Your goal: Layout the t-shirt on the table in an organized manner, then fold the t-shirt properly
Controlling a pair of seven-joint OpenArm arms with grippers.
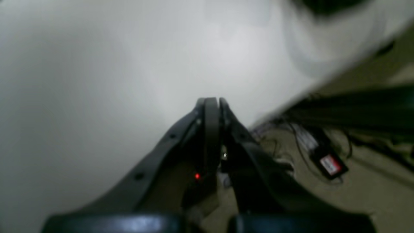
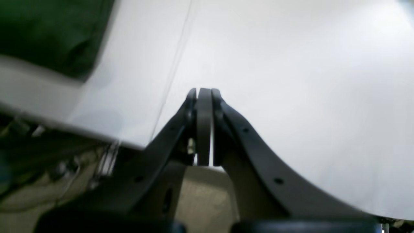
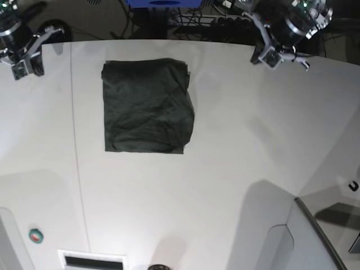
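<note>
The broad, smooth white counter (image 3: pixel 225 169) with its curved far edge and a faint seam line running down its left side fills most of the base view. On it lies the dark forest-green knit t-shirt (image 3: pixel 147 107), folded into a neat, roughly square packet that sits flat toward the far left part of the counter, just right of the seam and well apart from both arms. In the right wrist view a corner of that green cloth (image 2: pixel 48 32) shows at the upper left, blurred. The left arm's black fingers (image 1: pixel 212 103) are pressed together with nothing between them — they hang over the counter's edge, with cables and a small black box with a red-and-white label (image 1: pixel 328 163) on the floor below. The right arm's black fingers (image 2: pixel 203 94) are likewise closed tight and empty, poised over bare white counter near its rim. A small green-and-red round button (image 3: pixel 35 236) sits at the near left corner.
</note>
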